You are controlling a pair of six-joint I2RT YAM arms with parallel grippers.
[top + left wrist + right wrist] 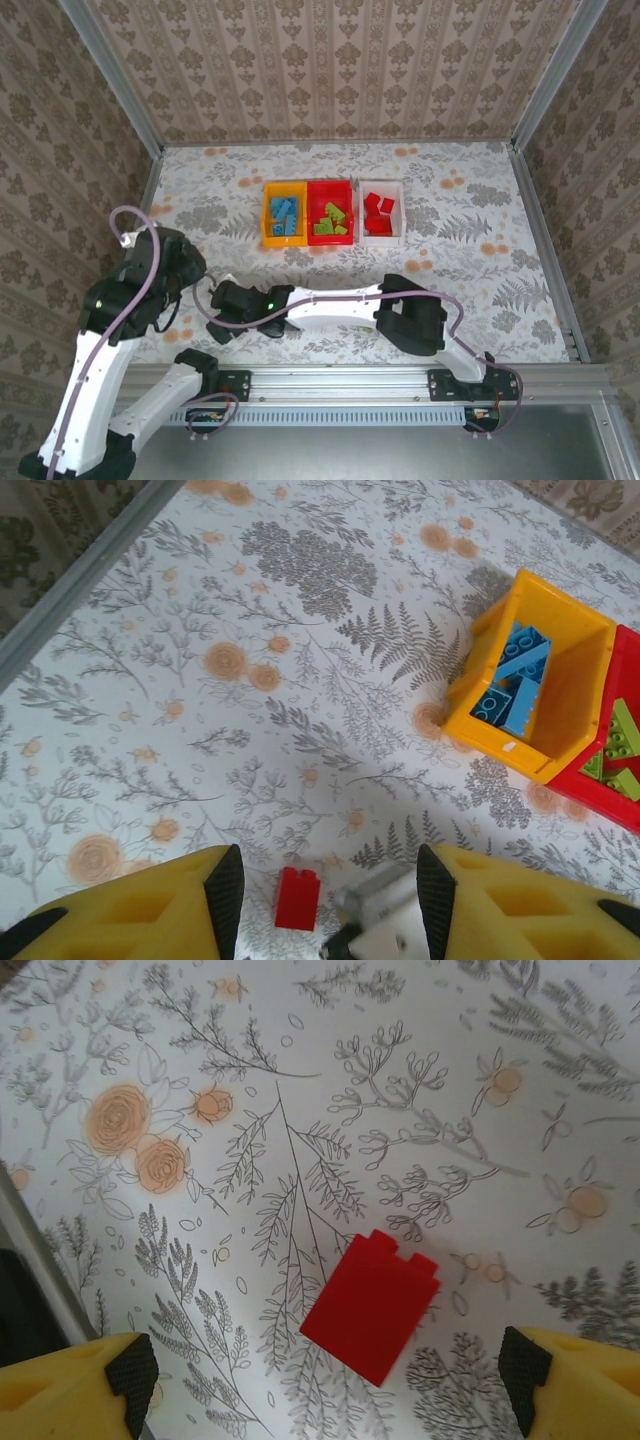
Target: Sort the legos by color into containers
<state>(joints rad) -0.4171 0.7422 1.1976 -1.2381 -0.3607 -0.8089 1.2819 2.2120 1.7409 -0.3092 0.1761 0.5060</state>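
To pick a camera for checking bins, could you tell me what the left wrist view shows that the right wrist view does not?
Left wrist view: the yellow bin holding blue bricks, and a corner of the red bin with green bricks. Right wrist view: the right gripper, fingers wide apart. Shared: the red brick resting on the floral table.
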